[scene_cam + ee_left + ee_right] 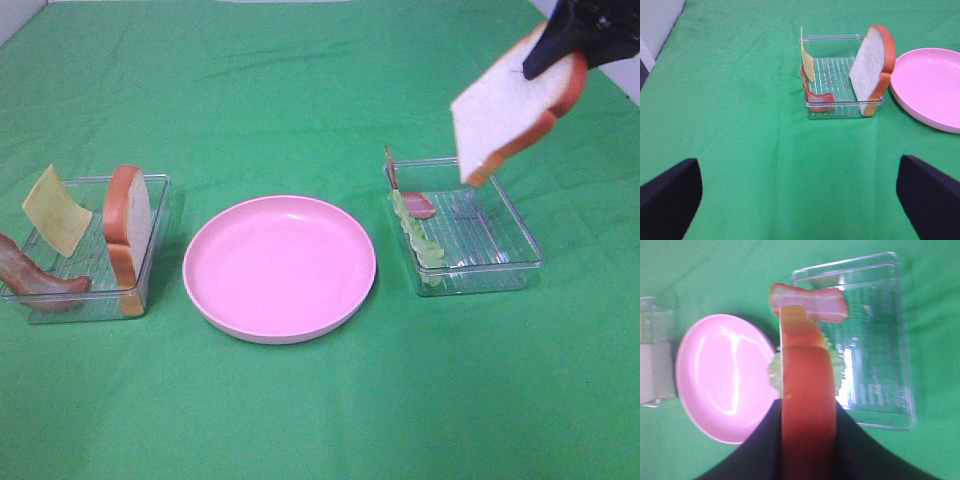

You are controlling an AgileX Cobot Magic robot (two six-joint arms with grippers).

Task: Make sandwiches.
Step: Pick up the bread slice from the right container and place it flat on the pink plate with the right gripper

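The right gripper [556,55] is raised high over the far right of the desk [300,90], its fingers clamped on the orange-brown crust of a white bread slice [505,105]. The slice hangs tilted in the air above the far side of the right tray [480,280]. In that tray, lettuce [418,238] and a bacon strip [418,207] lie along the side nearest the pink plate [280,268].

The left gripper [800,197] hovers over bare green cloth with its fingers [670,197] spread wide and holding nothing, well short of the left tray [832,111]. This tray holds a cheese slice [807,62], a second bacon strip [817,97] and an upright second bread slice [872,65]. Open cloth separates the plate from both trays.
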